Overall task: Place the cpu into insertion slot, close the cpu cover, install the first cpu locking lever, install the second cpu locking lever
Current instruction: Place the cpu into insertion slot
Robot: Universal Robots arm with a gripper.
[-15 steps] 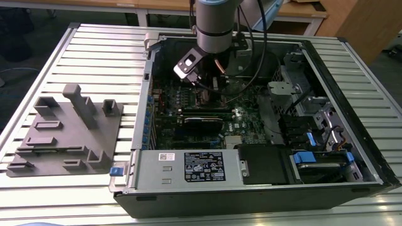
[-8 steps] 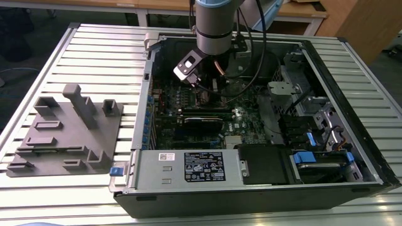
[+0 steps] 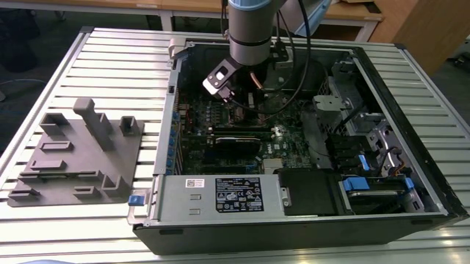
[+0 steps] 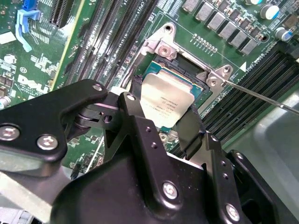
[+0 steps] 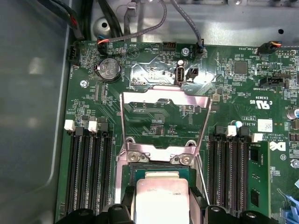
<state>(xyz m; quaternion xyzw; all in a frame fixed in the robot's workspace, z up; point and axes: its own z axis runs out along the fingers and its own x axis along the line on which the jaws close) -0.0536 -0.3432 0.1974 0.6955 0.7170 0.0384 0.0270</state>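
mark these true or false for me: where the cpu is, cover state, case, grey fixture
1. The gripper grips the cpu over the insertion slot. True.
2. The cpu cover is closed over the slot. False: it is swung open, clear of the slot.
3. The computer case lies with its open side up. True.
4. The grey fixture sits at the exterior view's right of the case. False: it sits at that view's left.
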